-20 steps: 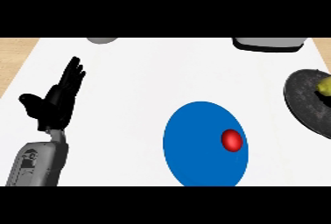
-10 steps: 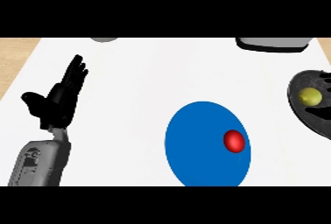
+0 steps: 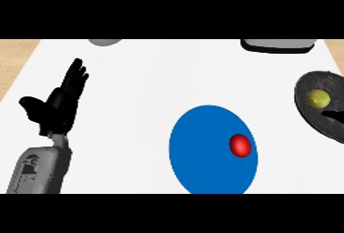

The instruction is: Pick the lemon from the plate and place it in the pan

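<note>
In the head view we see the lemon (image 3: pixel 319 97) lying in the dark pan (image 3: pixel 306 111) at the bench's (image 3: pixel 154 82) right edge. The left robot hand (image 3: pixel 57 107) rests spread open at the left. The right robot hand (image 3: pixel 334 115) barely shows, so we cannot tell its state.

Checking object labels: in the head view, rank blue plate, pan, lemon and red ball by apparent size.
1. blue plate
2. pan, though the view's edge cuts it
3. red ball and lemon: too alike to rank
</note>
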Robot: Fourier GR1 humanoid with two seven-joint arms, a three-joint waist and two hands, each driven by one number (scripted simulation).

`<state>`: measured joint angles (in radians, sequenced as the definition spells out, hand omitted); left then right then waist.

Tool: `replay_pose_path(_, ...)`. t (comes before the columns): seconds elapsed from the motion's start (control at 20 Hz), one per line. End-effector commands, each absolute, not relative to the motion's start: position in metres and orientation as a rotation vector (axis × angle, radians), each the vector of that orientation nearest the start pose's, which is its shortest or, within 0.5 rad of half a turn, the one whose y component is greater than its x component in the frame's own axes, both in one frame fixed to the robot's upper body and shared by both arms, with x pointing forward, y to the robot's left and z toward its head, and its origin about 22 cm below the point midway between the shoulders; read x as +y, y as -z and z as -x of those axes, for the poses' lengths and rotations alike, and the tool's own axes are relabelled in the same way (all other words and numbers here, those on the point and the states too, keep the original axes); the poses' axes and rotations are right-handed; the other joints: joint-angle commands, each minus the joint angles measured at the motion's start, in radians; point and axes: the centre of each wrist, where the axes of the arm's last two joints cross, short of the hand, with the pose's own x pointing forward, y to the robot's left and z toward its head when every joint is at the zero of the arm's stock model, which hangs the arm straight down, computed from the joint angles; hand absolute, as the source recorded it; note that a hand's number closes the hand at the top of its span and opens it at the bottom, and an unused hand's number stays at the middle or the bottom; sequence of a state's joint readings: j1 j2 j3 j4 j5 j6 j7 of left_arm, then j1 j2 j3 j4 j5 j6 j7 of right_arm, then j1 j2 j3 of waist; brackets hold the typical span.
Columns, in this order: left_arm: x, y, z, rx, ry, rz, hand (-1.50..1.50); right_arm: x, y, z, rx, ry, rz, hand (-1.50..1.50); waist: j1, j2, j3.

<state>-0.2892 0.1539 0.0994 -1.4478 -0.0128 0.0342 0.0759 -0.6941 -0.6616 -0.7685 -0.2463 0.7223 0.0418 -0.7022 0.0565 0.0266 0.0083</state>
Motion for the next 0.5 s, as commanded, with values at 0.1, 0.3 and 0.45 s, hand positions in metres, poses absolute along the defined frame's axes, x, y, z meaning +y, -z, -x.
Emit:
replay_pose_path(0.1,0.254,-0.056,-0.31,-1.645,0.064,-0.19,0.0,-0.524,-0.043,-0.293,-1.71,-0.126,0.601,-1.5,-0.024,-0.009,-0.001)
replay_pose_path(0.3,0.267,-0.062,-0.307,-1.629,0.066,-0.177,0.0,-0.557,-0.042,-0.25,-1.712,-0.096,0.42,-1.5,-0.033,-0.014,-0.002)
replay_pose_path(0.45,0.282,-0.047,-0.298,-1.619,0.051,-0.197,0.0,-0.575,-0.043,-0.222,-1.743,-0.092,0.341,-1.5,-0.048,-0.019,-0.004)
